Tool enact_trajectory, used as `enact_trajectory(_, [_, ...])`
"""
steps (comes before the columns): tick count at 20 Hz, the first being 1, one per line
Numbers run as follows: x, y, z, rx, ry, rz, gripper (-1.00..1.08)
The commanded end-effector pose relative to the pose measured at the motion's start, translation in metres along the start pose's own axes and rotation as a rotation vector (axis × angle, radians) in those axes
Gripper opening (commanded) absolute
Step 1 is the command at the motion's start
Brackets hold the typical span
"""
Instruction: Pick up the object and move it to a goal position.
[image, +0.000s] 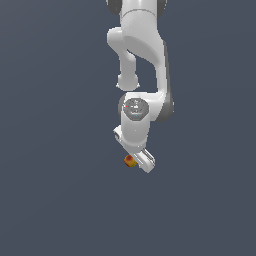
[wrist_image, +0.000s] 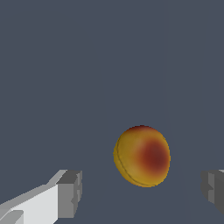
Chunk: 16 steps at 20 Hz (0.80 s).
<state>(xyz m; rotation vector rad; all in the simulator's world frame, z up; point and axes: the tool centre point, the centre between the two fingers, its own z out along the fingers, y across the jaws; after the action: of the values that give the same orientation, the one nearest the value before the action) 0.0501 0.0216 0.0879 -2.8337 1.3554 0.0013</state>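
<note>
Orange ball (wrist_image: 142, 156) beyond open gripper (wrist_image: 142, 192)

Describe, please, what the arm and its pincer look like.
The arm is glossy white with rounded links, dark grey joint bands and a grey round cap with tiny red marks. The pincer has white blocky fingers ending in grey pads. No cables show.

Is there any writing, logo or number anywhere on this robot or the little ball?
None can be read.
Robot arm: plain white, no lettering; a grey disc on it has tiny red specks, too small to read.
Ball: only mottled orange, yellow and red, no marks.
Gripper: bare white fingers, no label.
</note>
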Motion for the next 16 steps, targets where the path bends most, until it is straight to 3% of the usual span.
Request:
enact_trajectory(1, [0.000, -0.001, 0.002, 0.000, 0.001, 0.025, 1.00])
enact_trajectory(10, [0.000, -0.002, 0.007, 0.000, 0.001, 0.038, 1.00])
enact_trajectory(16, [0.000, -0.001, 0.036, 0.000, 0.001, 0.041, 1.00])
